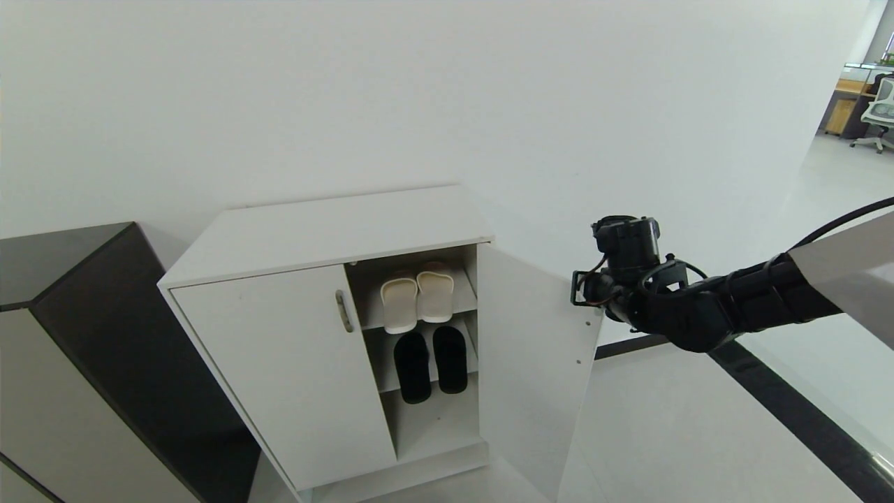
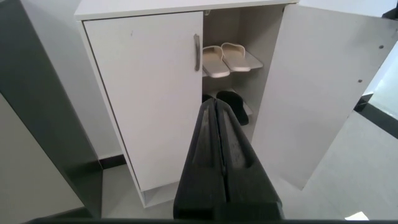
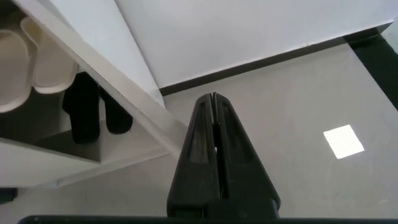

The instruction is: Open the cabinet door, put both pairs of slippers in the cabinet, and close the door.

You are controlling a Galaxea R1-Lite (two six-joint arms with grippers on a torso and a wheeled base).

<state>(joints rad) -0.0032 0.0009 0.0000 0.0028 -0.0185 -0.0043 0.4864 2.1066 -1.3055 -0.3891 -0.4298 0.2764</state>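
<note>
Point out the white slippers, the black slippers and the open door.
white slippers (image 1: 399,306), head view, left slipper's footbed
black slippers (image 1: 412,367), head view, left slipper's footbed
open door (image 1: 531,363), head view, inner face

Inside white cabinet (image 1: 335,227): cream slippers (image 1: 417,297) on upper shelf (image 1: 463,293), black slippers (image 1: 431,363) on shelf below (image 1: 472,360)

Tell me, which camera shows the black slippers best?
The head view: both black slippers lie side by side, nothing in front of them. In the left wrist view the shut left claw hides part of one. In the right wrist view the open door covers part of them.
</note>
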